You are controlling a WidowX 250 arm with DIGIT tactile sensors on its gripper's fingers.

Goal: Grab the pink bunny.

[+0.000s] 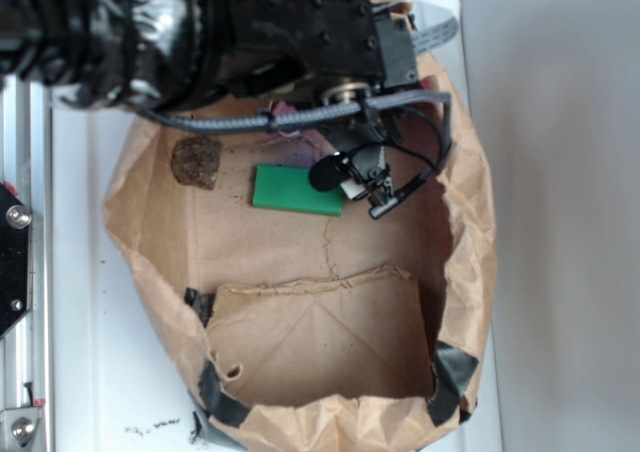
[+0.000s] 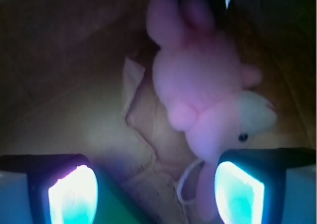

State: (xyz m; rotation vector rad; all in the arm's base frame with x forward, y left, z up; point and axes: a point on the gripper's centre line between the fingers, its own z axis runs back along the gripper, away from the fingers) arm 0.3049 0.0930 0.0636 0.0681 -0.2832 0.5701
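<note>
White desk (image 1: 75,272) carries a brown paper bag (image 1: 470,272) with its rim rolled down, so you can reach the things on its floor from above. Your gripper (image 2: 153,192) hangs inside near the back wall, jaws spread wide with nothing between them, likely lined up for a descent. From the wrist view, the pink bunny (image 2: 198,90) lies on the paper just ahead, its white face beside the right-hand fingertip (image 2: 237,194) and its string loop in the gap. In the exterior view the arm hides most of it; the green block (image 1: 297,190) and brown lump (image 1: 197,162) sit nearby, apart.
</note>
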